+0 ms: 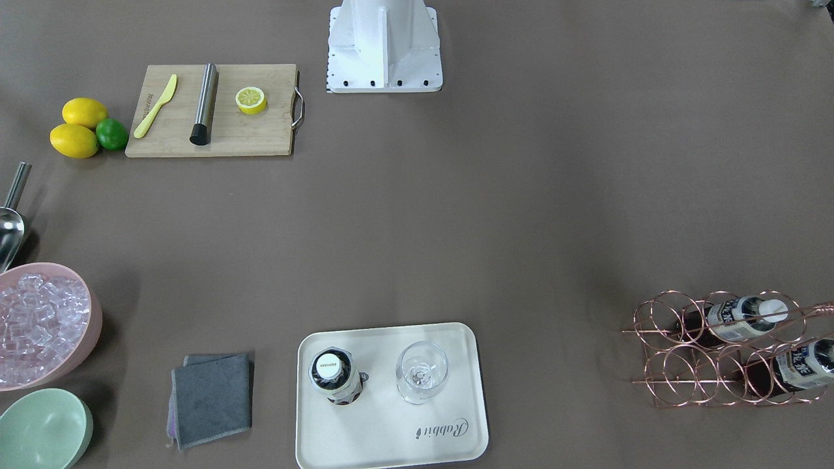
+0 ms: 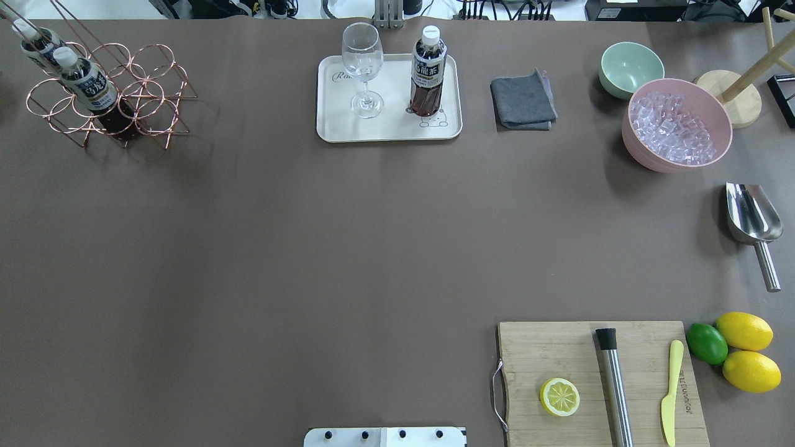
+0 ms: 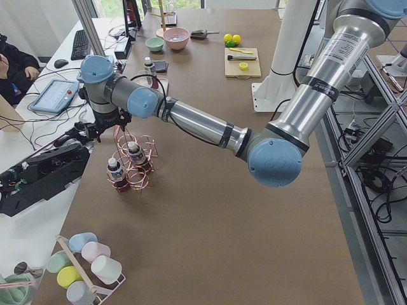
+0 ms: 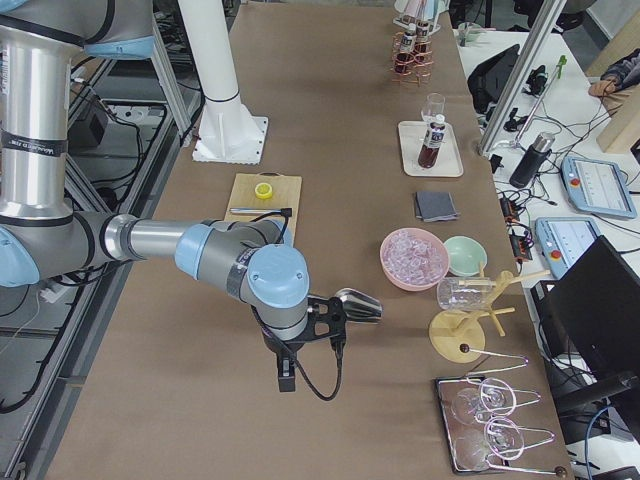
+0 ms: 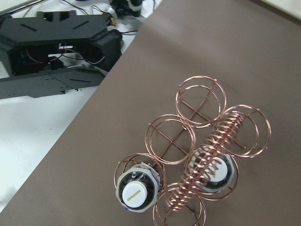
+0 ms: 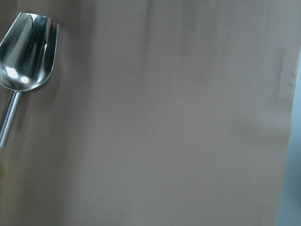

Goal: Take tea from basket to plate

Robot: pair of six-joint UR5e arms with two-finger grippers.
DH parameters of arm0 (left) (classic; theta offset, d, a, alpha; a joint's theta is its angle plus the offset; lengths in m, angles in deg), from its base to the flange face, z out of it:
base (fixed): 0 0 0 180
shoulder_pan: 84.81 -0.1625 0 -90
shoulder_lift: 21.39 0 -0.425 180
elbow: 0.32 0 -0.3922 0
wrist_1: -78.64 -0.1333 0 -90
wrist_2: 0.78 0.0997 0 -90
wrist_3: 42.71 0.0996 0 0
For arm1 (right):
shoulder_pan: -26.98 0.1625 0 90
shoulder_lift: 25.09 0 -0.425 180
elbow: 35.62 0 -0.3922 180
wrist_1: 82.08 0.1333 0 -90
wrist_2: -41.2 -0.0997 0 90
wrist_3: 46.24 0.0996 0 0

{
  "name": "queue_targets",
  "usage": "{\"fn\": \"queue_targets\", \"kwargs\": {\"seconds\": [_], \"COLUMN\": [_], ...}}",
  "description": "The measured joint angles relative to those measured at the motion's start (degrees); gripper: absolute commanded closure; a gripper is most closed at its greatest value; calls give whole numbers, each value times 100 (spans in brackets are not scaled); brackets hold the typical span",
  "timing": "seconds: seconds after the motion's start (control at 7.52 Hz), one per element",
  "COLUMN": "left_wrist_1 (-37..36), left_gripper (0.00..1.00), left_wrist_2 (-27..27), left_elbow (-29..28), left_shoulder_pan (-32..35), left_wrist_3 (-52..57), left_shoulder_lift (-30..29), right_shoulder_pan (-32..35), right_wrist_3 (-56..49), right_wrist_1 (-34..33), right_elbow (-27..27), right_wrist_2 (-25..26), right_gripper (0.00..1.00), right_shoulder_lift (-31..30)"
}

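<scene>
One tea bottle (image 2: 428, 71) stands upright on the cream plate (image 2: 388, 127), beside a wine glass (image 2: 362, 65); the front-facing view shows the bottle (image 1: 335, 376) and plate (image 1: 384, 436) too. Two more tea bottles (image 2: 84, 77) (image 2: 34, 40) lean in the copper wire basket (image 2: 149, 93) at the far left corner. The left wrist view looks down on the basket (image 5: 170, 139) and a white cap (image 5: 136, 194); no fingers show. My left gripper (image 3: 107, 124) hangs above the basket and my right gripper (image 4: 330, 318) hovers near the scoop; both are open.
A grey cloth (image 2: 523, 99), green bowl (image 2: 630, 67), pink bowl of ice (image 2: 677, 124) and steel scoop (image 2: 753, 217) lie on the right. A wooden cutting board (image 2: 596, 379) holds a lemon half, a steel rod and a yellow knife; two lemons and a lime (image 2: 707, 343) lie beside it.
</scene>
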Motion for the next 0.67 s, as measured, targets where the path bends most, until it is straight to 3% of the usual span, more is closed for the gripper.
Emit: {"fn": "queue_targets", "kwargs": {"seconds": [0.4, 0.67], "left_wrist_1": [242, 34], "left_gripper": [2, 1], "left_wrist_2": [-77, -103], "left_elbow": [13, 6], "left_shoulder_pan": [316, 552], "left_wrist_3": [-3218, -4284], "left_shoulder_lift": [151, 693], "right_shoulder_pan": [7, 8], "right_wrist_3": [8, 14], "right_wrist_1": [-23, -35], "right_elbow": [11, 23], "right_wrist_2": [-7, -3], "right_gripper": [0, 0], "right_shoulder_lift": [-62, -74]}}
